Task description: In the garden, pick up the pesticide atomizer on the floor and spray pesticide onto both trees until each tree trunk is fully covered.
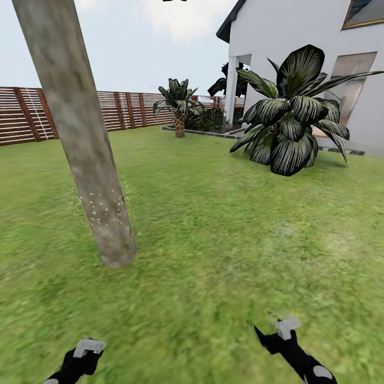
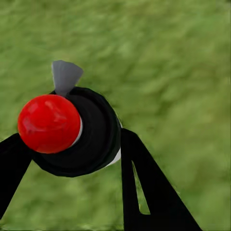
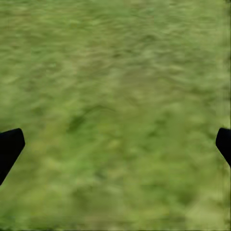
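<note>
Jaws first, from the head view: the left gripper sits at 7 o'clock and the right gripper at 5 o'clock, both low over the lawn, and from up here I cannot tell how either stands. One tree trunk, thick, mottled grey-brown and leaning in the frame, rises at 10 o'clock; white pesticide specks dot only a low band of it, so most bark looks bare. The risk, as I judge it, is spraying from this distance or angle and leaving the trunk part covered, or drifting mist onto grass instead

Left wrist view: the left jaws are clamped on the atomizer, a black round body with a glossy red cap and a grey nozzle. A loose hold could let it twist and aim off the trunk

Right wrist view: the right jaws stand wide apart, holding nothing, over grass
</note>
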Controlling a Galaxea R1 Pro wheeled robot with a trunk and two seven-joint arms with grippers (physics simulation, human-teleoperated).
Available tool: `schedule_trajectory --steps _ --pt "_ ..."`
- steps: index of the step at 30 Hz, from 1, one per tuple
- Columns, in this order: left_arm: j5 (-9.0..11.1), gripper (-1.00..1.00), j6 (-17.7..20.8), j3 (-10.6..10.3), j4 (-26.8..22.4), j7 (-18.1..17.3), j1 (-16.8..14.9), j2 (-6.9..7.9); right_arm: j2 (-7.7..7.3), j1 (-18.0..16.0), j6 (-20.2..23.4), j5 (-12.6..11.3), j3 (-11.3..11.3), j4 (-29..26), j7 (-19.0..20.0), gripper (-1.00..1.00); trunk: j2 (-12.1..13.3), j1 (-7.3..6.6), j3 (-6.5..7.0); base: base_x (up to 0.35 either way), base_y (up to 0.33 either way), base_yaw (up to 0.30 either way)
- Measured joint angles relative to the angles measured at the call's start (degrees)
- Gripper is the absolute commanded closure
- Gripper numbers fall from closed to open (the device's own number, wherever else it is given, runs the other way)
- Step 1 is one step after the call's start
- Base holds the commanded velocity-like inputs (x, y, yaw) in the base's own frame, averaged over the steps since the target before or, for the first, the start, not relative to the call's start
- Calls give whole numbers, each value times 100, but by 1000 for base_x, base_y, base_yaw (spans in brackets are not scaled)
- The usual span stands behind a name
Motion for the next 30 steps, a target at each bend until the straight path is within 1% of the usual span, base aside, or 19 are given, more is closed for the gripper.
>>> schedule_trajectory --steps 1,2,3,4,7,10,13,17,18,24,28,30 --pt "382 100 -70 12 20 199 136 22 -38 123 -7 -1 -181 -10 -14 -100 0 0 -1 0 0 0" --pt "948 100 -268 19 37 367 427 47 -57 274 -12 -9 -839 -27 -687 -100 -1 -1 0 0 0 25" --pt "982 100 -317 -11 130 377 522 45 -51 290 -22 2 -934 -24 -820 -100 0 0 -2 0 0 98" --pt "1001 100 -344 -14 65 379 525 44 -43 293 -22 7 -971 -19 -899 -100 0 0 -2 0 0 160" --pt "1032 100 -386 -11 78 388 552 43 -29 300 -28 23 -1020 7 -1008 -100 0 0 -5 0 0 229" --pt "1044 100 -434 -9 82 397 577 32 -29 306 -30 27 -1031 23 -1037 -100 0 1 -6 -117 0 267" --pt "1124 100 -551 -5 84 400 621 16 -24 307 -31 28 -1033 36 -1042 -100 0 3 -4 -276 0 276" --pt "1369 100 -643 -7 91 400 640 -6 -20 308 -32 29 -1033 41 -1043 -100 0 3 7 -326 0 272" --pt "1394 100 -647 -7 92 400 641 -7 -20 308 -32 29 -1033 45 -1044 -100 0 3 11 -334 5 265" --pt "1441 100 -655 -3 99 400 643 -9 -20 311 -32 27 -1033 44 -1038 -100 0 3 39 -336 80 263" --pt "1448 100 -656 -2 96 400 644 -9 -20 315 -32 26 -1033 44 -1039 -100 0 3 56 -304 178 263" --pt "1482 100 -656 -1 95 401 644 -9 -20 314 -32 26 -1033 45 -1038 -100 0 3 64 -283 212 264"
